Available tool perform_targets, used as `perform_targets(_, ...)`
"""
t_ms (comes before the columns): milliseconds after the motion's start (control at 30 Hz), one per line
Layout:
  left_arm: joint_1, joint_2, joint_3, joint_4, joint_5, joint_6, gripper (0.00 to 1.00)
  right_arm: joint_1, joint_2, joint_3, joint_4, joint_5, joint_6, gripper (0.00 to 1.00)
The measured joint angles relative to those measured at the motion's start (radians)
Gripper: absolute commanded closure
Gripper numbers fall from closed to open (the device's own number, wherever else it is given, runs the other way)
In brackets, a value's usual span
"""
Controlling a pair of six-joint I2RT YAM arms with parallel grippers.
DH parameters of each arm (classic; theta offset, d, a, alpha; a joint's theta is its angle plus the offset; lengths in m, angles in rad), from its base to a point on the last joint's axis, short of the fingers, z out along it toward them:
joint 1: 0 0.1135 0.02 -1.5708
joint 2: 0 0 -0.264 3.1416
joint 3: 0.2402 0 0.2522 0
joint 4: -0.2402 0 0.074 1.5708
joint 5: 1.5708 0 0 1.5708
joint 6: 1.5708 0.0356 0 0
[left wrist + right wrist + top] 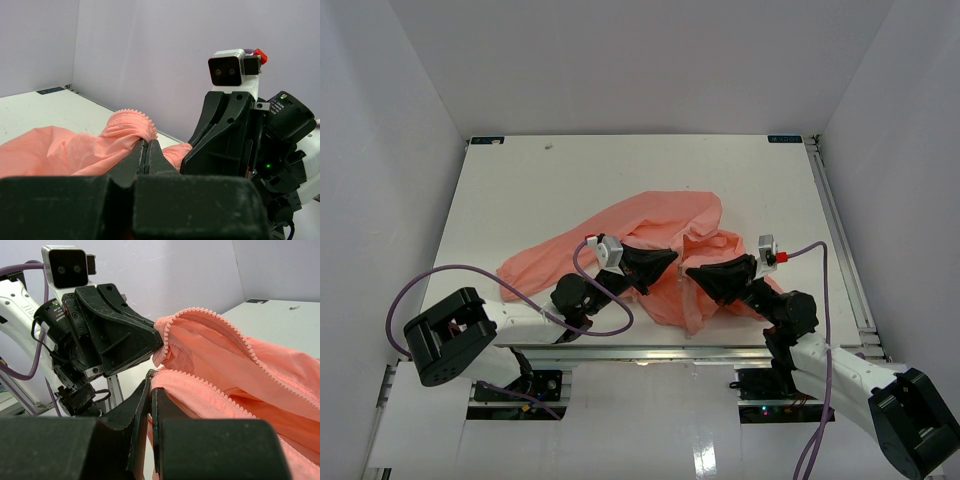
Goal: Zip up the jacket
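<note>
The salmon-pink jacket point(655, 222) lies crumpled mid-table, its near part lifted between my two grippers. My left gripper point(672, 259) is shut on one zipper edge; in the left wrist view the jaws point(146, 142) pinch fabric just below a curl of zipper teeth point(134, 113). My right gripper point(691, 272) faces it a short way off, shut on the other zipper edge point(210, 390), with a small metal piece at its tip point(152, 378). In the right wrist view the left gripper point(159, 342) holds its toothed edge just above mine. The two zipper sides are apart.
The white table point(520, 190) is walled on three sides. A metal rail point(840, 230) runs along its right edge and another along the front edge point(650, 352). Purple cables point(450, 272) loop beside both arms.
</note>
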Motion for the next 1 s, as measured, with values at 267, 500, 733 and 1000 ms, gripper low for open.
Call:
perform_targets(267,0.0,0.0,0.0,0.0,0.0,0.002,1.0,0.001,-0.008,0.0,-0.001,0.0,0.0,0.92)
perform_targets(500,0.0,0.0,0.0,0.0,0.001,0.002,1.0,0.001,-0.028,0.0,-0.004,0.005,-0.001,0.92)
perform_targets(733,0.0,0.0,0.0,0.0,0.014,-0.007,1.0,0.001,-0.029,0.0,-0.007,0.01,-0.002,0.92)
perform_targets(1000,0.0,0.0,0.0,0.0,0.029,-0.015,1.0,0.005,-0.033,0.0,-0.008,0.023,-0.002,0.92)
